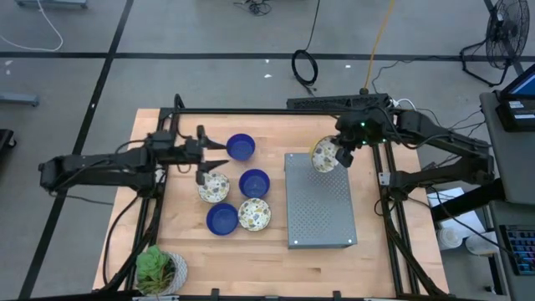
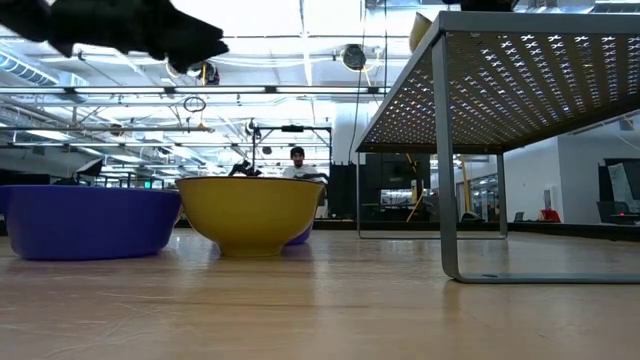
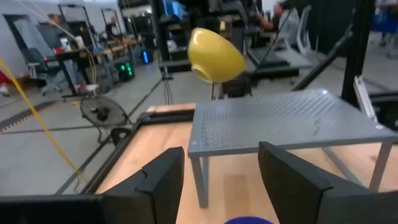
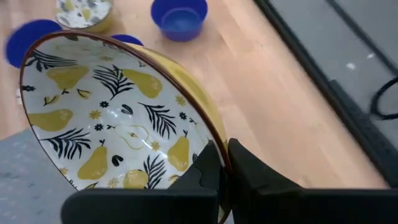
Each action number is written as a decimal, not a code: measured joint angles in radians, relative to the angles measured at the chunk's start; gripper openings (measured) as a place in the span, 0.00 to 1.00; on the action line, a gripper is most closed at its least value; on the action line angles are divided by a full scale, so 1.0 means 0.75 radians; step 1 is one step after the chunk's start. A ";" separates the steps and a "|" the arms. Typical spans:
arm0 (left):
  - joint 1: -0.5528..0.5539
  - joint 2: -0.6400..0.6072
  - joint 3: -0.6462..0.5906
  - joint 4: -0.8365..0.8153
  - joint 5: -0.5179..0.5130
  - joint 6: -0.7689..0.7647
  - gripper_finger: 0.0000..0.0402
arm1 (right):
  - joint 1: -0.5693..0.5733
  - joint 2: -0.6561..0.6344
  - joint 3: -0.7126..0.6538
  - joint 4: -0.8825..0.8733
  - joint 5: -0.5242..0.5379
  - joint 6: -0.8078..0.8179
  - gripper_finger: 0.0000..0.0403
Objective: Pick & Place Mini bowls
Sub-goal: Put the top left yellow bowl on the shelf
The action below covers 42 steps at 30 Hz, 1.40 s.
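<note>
Right hand [image 1: 341, 154] pinching rim of patterned bowl [image 1: 325, 155], apparently above grey rack [image 1: 319, 205] corner.

Legible text, labels, brands, numbers, signs: none for you to record in any view. The patterned bowl [image 4: 118, 118] carries only painted pears and leaves, no lettering. The perforated metal rack [image 1: 319, 201] and wooden table [image 1: 393, 259] bear no readable marks.

Table [image 1: 276, 259]: pale wood, visible grain, matt. Raised shelf [image 1: 320, 201]: grey perforated metal, dull finish, thin metal legs. Blue bowls [image 1: 241, 147]: glossy, smooth glaze. Patterned bowl [image 4: 118, 118]: glazed, shiny inside, smooth yellow outside. Gripper fingers [image 3: 292, 180]: black matt plastic.
</note>
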 joint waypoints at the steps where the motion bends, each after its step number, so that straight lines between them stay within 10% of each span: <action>1: 0.014 -0.035 -0.028 0.015 0.011 -0.012 0.52 | -0.004 -0.006 0.000 -0.008 -0.023 0.007 0.00; 13: 0.077 -0.229 -0.141 0.025 0.021 -0.087 0.52 | -0.004 0.009 0.000 -0.201 -0.267 0.055 0.00; 42: 0.077 -0.228 -0.141 -0.018 0.017 -0.093 0.52 | -0.109 0.227 -0.001 -0.389 -0.340 -0.089 0.00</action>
